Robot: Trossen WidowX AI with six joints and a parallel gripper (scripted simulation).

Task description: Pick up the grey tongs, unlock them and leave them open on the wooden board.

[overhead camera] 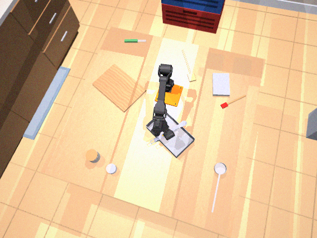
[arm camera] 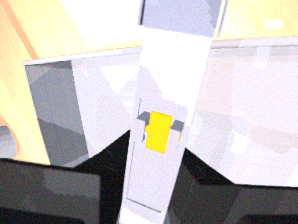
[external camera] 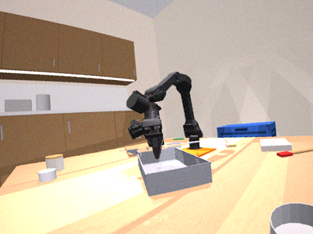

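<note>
The grey tongs (overhead camera: 181, 125) (external camera: 191, 142) (arm camera: 172, 70) lie across the roasting tin (overhead camera: 177, 143) (external camera: 179, 179) (arm camera: 105, 90) at about rim height, both ends past its sides. Whether they touch the rim cannot be told. A yellow patch marks the tongs between my fingers in the wrist view. My gripper (external camera: 157, 157) (arm camera: 148, 138) points down with its tips inside the tin and is shut on the tongs, one finger on each side. The arm partly hides the grip from above. The wooden board (overhead camera: 118, 87) lies flat, up and left of the tin in the top view.
The orange base plate (overhead camera: 176, 96) (external camera: 201, 150) is just behind the tin. A jar (overhead camera: 92, 156) (external camera: 54, 163) and a small white tub (overhead camera: 111, 169) (external camera: 47, 175) stand lower left. A saucepan (overhead camera: 220, 169), a white block (overhead camera: 221, 84) and a red-headed brush (overhead camera: 224, 105) are to the right.
</note>
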